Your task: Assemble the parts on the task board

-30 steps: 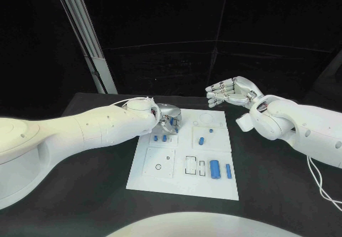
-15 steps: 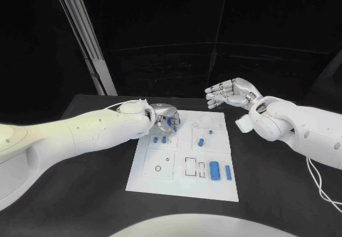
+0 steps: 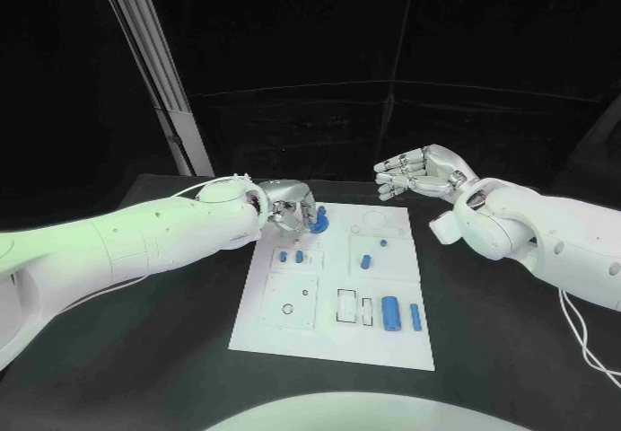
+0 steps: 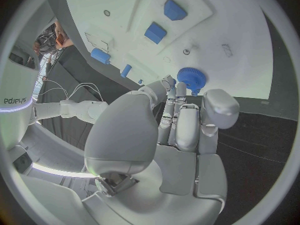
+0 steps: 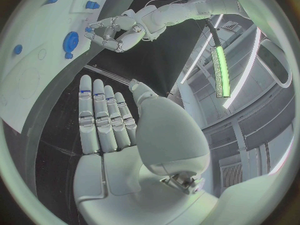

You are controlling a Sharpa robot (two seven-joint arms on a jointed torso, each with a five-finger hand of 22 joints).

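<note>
Left robot hand point(image 3: 293, 212) beside blue gear point(image 4: 191, 78), task board point(image 3: 310, 332)

The black table point(image 3: 155, 359) spreads out before me, its matte top running to the left, the right and the near edge. Past its far left corner I see a pale metal post point(image 3: 161, 85) rising at a slant. Behind the table's far edge hangs a dark backdrop point(image 3: 324, 54), crossed by thin seams. A thin white cable point(image 3: 579, 328) trails over the table's right side.
</note>
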